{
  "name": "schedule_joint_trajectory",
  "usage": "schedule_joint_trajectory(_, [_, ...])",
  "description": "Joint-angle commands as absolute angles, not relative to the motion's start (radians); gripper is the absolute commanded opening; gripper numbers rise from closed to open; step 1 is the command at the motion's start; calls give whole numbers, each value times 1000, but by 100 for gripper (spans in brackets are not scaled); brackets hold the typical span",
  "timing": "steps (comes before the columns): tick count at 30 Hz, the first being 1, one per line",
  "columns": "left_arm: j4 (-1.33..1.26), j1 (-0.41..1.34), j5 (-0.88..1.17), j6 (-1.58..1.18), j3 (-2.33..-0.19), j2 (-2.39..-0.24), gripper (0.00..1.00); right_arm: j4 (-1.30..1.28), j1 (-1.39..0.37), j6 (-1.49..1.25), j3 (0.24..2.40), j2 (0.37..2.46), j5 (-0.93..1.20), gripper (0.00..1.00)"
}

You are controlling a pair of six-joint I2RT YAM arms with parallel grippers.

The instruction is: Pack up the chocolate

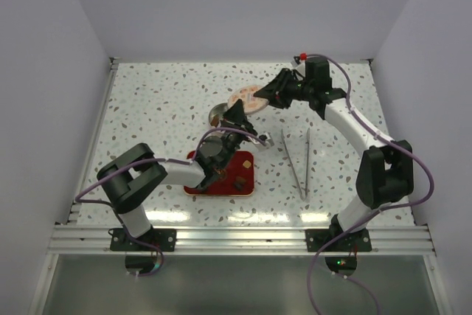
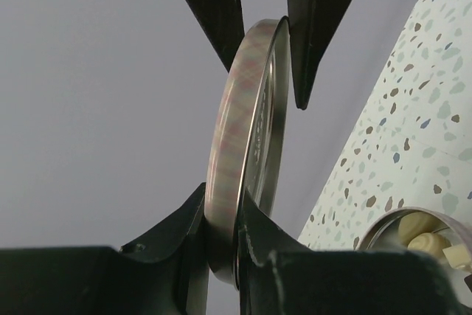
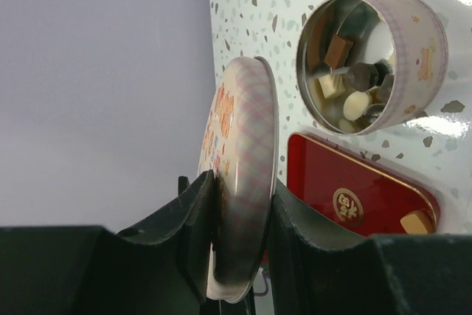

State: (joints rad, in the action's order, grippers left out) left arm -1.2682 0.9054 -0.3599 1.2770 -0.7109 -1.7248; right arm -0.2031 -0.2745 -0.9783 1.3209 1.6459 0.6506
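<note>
a: where's the chocolate [image 3: 346,79] rn?
b: most of it sits in the open round tin [image 3: 417,42]: dark, light brown & cream bits piled inside. top view also shows two pieces on the red tray [image 3: 332,178], one light brown, one dark.
a: and the lid [image 3: 247,123]?
b: up off the bench [image 1: 162,101], seen edge-on in both wrist views, plaid rim, w/ both arms at it.
a: left end effector [image 2: 221,198]?
b: clamped on the lid, a finger pressed to each face.
a: right end effector [image 3: 242,182]?
b: closing on the lid too, from the opposite edge. its fingers are either side of it in its own wrist view.
a: layout?
b: tin stands on the bench just beside the tray's far edge. the tray is nearer the arm bases, partly under the left arm. long metal tweezers [image 1: 299,160] lie to the right of the tray, apart from it.
</note>
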Motion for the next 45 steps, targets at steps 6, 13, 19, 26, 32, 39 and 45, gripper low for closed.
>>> schedule_joint_trajectory(6, [-1604,917,-413,1302,-724,-1739,28,-35,-282,-1068,1258,1566,677,22])
schedule_joint_trajectory(13, [-1609,917,-431,1279,-719,-1752,54,-15,-284,-1068,1250,1543,667,3])
schedule_joint_trajectory(19, [-1603,917,-455,1243,-724,-1752,70,-9,-282,-1068,1244,1539,661,0])
schedule_joint_trajectory(26, [-1579,916,-473,1123,-696,-1691,90,-5,-282,-1054,1253,1543,653,0])
schedule_joint_trajectory(32, [-1390,908,-420,925,-627,-1542,100,-17,-275,-1005,1315,1560,626,0])
schedule_joint_trajectory(39, [-1192,904,-367,753,-585,-1421,100,35,-267,-1000,1374,1612,615,0])
schedule_joint_trajectory(45, [-1020,879,-321,579,-532,-1300,100,48,-250,-971,1399,1637,597,0])
